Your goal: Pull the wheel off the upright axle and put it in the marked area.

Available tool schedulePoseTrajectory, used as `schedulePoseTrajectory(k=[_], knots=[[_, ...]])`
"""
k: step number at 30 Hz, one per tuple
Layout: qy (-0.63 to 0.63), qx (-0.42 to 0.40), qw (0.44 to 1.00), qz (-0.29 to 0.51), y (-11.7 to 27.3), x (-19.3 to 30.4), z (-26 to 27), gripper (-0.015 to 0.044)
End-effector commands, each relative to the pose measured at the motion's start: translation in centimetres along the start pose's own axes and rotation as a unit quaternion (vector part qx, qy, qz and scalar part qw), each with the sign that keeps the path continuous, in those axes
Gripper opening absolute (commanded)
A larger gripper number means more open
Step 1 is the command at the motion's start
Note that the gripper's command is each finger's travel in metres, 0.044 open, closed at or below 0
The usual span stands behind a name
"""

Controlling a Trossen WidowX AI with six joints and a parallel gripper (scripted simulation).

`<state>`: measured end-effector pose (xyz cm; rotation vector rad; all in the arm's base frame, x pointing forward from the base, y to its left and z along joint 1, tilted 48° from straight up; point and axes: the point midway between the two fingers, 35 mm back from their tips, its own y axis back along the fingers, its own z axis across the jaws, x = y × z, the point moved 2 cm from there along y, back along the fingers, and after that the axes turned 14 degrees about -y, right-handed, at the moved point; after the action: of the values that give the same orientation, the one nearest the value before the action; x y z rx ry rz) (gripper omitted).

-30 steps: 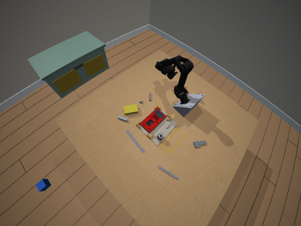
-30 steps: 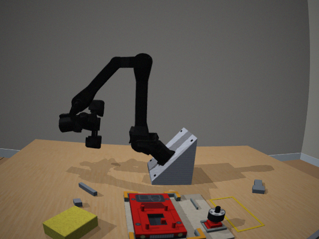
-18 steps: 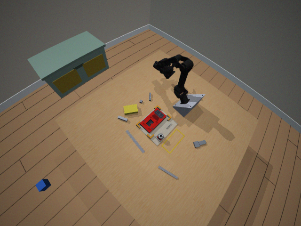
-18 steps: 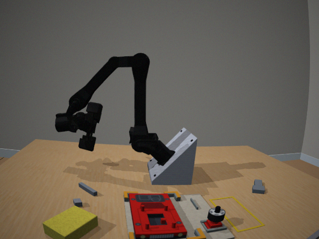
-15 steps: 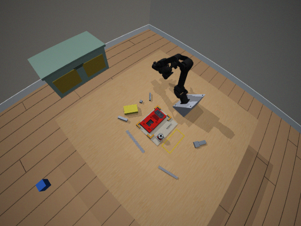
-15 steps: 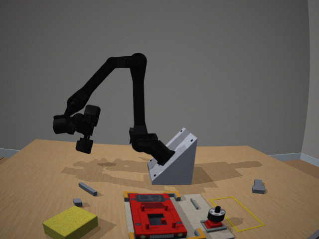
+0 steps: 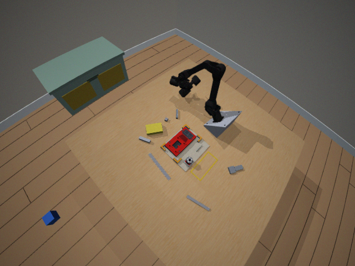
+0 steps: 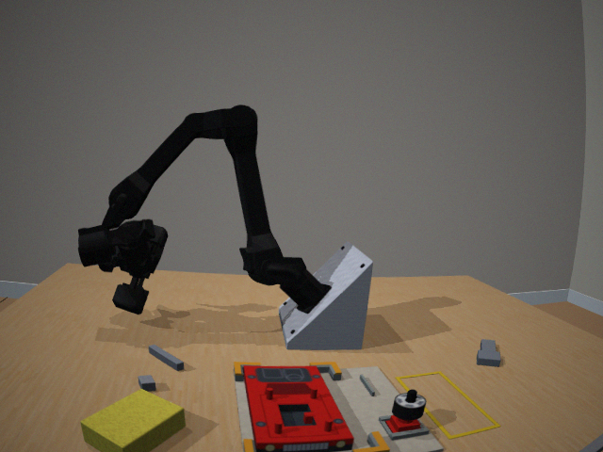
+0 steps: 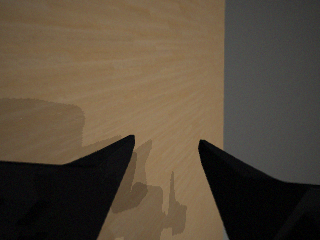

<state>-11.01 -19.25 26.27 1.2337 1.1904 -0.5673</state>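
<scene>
The matte black hand (image 9: 166, 145) hangs spread and empty above the pale wood-grain tabletop (image 7: 234, 200); the round grey wheel (image 8: 408, 403) sits on its upright axle over a red square base, just beside the yellow-outlined rectangle (image 8: 480, 406).

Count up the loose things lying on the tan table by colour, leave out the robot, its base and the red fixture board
Grey bars and blocks: 6
Yellow block: 1
Total: 7
</scene>
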Motion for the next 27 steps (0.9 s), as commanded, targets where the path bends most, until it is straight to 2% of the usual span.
schedulePoseTrajectory(k=[1, 13, 22, 27], knots=[[-0.005, -0.067, 0.998, 0.007, 1.8, 0.1, 3.0, 0.0300], [0.019, -0.229, 0.972, 0.041, 8.0, 2.4, 9.5, 0.0300], [0.028, -0.294, 0.953, 0.071, 12.1, 4.6, 12.7, 0.0300], [0.032, -0.331, 0.937, 0.103, 15.7, 7.0, 15.0, 0.0300]])
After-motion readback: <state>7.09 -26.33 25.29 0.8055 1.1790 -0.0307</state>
